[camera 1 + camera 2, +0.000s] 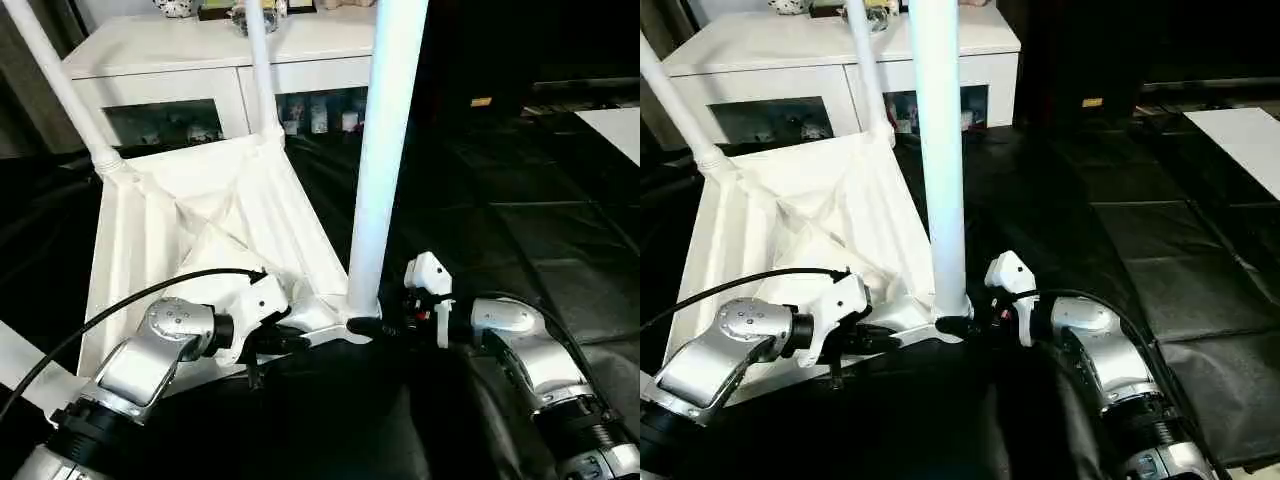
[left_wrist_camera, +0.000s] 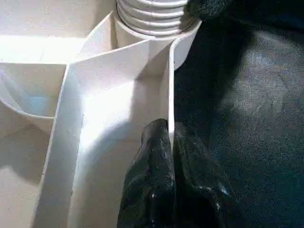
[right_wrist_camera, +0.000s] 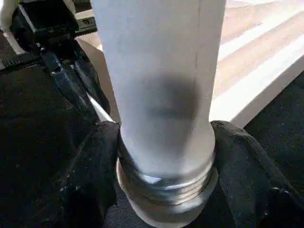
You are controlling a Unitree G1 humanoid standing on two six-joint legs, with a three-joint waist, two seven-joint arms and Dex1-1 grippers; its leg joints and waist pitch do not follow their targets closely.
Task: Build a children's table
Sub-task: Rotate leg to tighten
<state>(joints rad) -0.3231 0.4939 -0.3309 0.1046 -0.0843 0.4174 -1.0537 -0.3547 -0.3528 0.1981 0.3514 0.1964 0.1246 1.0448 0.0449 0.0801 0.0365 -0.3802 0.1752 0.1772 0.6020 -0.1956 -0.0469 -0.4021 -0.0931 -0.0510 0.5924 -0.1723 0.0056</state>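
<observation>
The children's table (image 1: 200, 230) lies upside down on a black padded floor covering (image 1: 520, 230), its ribbed underside facing up and lying flat, with the near corner toward the robot. Four legs stand up from it: one at the near left corner, one at the far left corner (image 1: 60, 85) leaning toward ten o'clock, one at the far corner (image 1: 260, 70) near twelve, and the thick near leg (image 1: 385, 150) rising straight up from the closest corner. The left gripper (image 2: 171, 142) has its two black fingers pressed together on the thin white rim wall of the tabletop, just beside the near leg's socket. The right gripper (image 3: 164, 175) comes in from three o'clock with its fingers spread on either side of the near leg's threaded base; a black pad sits against each side of the leg, though I cannot tell how firmly they bear on it. Behind the table, at twelve o'clock, stands a white cabinet (image 1: 200, 60) with glass doors, with small items on its shelves and top. At about two o'clock a pale sheet (image 1: 615, 125) lies on the dark floor mats.
</observation>
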